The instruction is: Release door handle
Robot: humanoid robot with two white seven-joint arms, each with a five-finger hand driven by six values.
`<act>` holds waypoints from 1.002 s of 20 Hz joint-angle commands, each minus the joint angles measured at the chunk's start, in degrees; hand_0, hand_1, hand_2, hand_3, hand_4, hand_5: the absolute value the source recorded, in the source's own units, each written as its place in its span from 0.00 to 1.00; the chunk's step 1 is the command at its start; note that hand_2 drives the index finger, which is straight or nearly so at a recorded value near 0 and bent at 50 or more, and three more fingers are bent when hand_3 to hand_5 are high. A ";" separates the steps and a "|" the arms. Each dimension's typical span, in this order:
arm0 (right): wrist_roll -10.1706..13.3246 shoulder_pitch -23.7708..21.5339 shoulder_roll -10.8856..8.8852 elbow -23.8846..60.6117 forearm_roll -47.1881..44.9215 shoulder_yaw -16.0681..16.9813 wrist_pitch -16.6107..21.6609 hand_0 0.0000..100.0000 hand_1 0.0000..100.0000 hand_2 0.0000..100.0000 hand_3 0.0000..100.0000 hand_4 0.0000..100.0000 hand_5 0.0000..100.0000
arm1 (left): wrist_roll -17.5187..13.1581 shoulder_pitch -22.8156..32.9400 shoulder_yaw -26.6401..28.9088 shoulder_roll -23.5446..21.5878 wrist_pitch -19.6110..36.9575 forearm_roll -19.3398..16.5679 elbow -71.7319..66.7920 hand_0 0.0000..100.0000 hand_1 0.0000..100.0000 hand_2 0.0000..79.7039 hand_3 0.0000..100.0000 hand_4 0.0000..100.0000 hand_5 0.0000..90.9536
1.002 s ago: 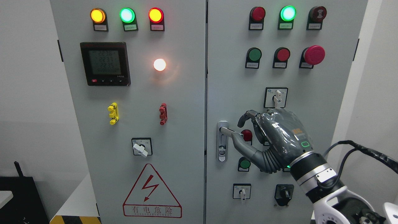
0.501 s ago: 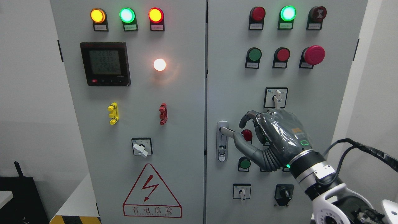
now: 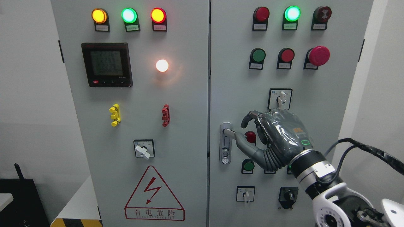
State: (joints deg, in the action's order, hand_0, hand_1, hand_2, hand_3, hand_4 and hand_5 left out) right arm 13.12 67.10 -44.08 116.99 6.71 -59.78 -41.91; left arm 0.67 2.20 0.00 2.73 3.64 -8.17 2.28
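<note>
Cabinet (image 3: pixel 176 104): grey steel, two doors, filling most of the head view; the seam between the doors runs down the middle. Right door (image 3: pixel 331 104): shut as far as can be seen, carrying lamps, push buttons, rotary switches and the handle. Right hand (image 3: pixel 277 138): dark grey, film-wrapped, its arm entering from the lower right; it sits in front of the lower half of the right door, palm toward the panel. Fingers (image 3: pixel 251 116): loosely curled and arched above the lever, apparently clear of it; the thumb (image 3: pixel 244 143) reaches left with its tip at the lever's free end, touching or just beside it, which cannot be told apart. Judged a slack hold, nearly let go, not a clamped grip. Left hand: out of view. Handle (image 3: pixel 226 143): on the right door's left edge, beside the seam, about mid-height; metal backplate standing upright with a keyhole low down and a short lever pointing right. Judged rigid, smooth and somewhat slippery, firmly fixed to the door, not fragile; likely sprung. Best held on the lever's outer end, where the hand is; the plate offers no purchase. Red button (image 3: pixel 251 136): just right of the lever, close behind the thumb, at risk of a knock as the hand withdraws
</note>
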 commanded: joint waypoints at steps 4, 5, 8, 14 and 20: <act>-0.64 -0.04 2.07 -2.55 0.06 0.10 -0.89 0.54 0.28 0.43 1.00 0.99 1.00 | 0.03 0.00 -1.41 0.00 -0.04 0.00 0.00 0.12 0.39 0.00 0.00 0.00 0.00; -0.64 -0.04 2.16 -2.64 0.06 0.10 -0.89 0.54 0.28 0.43 1.00 0.99 1.00 | 0.03 0.00 -1.41 0.00 -0.12 0.00 0.00 0.12 0.39 0.00 0.00 0.00 0.00; -0.64 -0.04 2.16 -3.08 0.15 0.10 -0.98 0.54 0.28 0.42 1.00 0.99 1.00 | 0.03 0.00 -1.41 0.00 -0.04 0.00 0.00 0.12 0.39 0.00 0.00 0.00 0.00; -0.64 0.05 2.24 -3.08 0.06 0.19 -1.86 0.54 0.28 0.43 1.00 0.99 1.00 | 0.03 0.00 -1.41 0.00 -0.12 0.00 0.00 0.12 0.39 0.00 0.00 0.00 0.00; -0.55 -0.30 2.33 -2.64 0.06 0.19 -1.86 0.55 0.28 0.44 1.00 0.99 1.00 | 0.03 0.00 -1.41 0.00 -0.13 0.00 0.00 0.12 0.39 0.00 0.00 0.00 0.00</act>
State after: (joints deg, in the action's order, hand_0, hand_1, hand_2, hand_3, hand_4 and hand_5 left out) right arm 12.48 67.07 -42.24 114.57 6.79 -59.61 -43.73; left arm 0.68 2.20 0.00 2.72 3.55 -8.17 2.29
